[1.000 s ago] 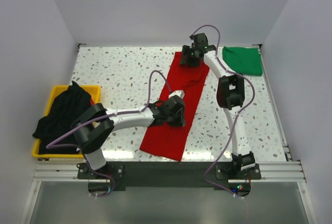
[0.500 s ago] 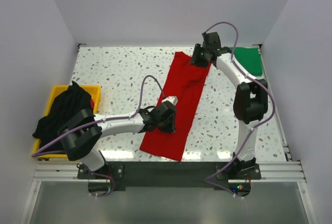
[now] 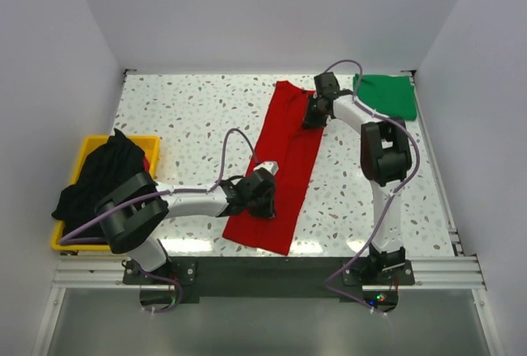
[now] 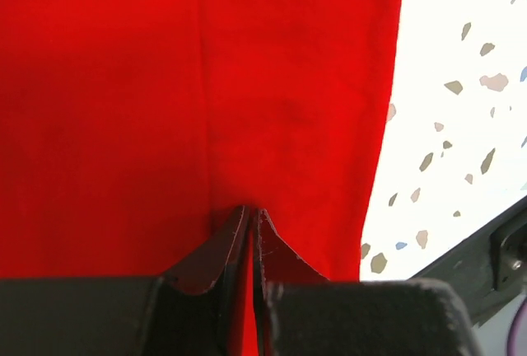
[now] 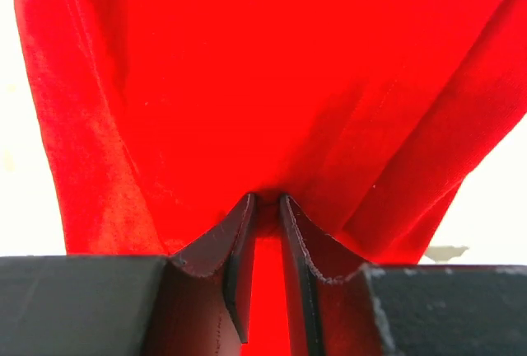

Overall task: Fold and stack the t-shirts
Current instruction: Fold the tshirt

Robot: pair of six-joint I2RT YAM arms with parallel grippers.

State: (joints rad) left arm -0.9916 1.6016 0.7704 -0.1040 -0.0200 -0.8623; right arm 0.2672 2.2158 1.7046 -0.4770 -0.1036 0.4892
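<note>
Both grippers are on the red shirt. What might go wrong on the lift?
1. The left gripper holds only a thin pinch of the red shirt; it may slip out.
2. The right gripper has bunched folds at its tips and may catch only some layers, spoiling the fold.
3. It also works close to the green shirt and might drag it.

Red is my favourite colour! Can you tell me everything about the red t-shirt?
The red t-shirt is plain, bright red soft cloth. It is folded into a long narrow strip and lies slantwise on the speckled table, with a few creases. The left gripper is shut on top of it near the near end. The right gripper pinches it between its edges near the far end, bunching the cloth a little there.
</note>
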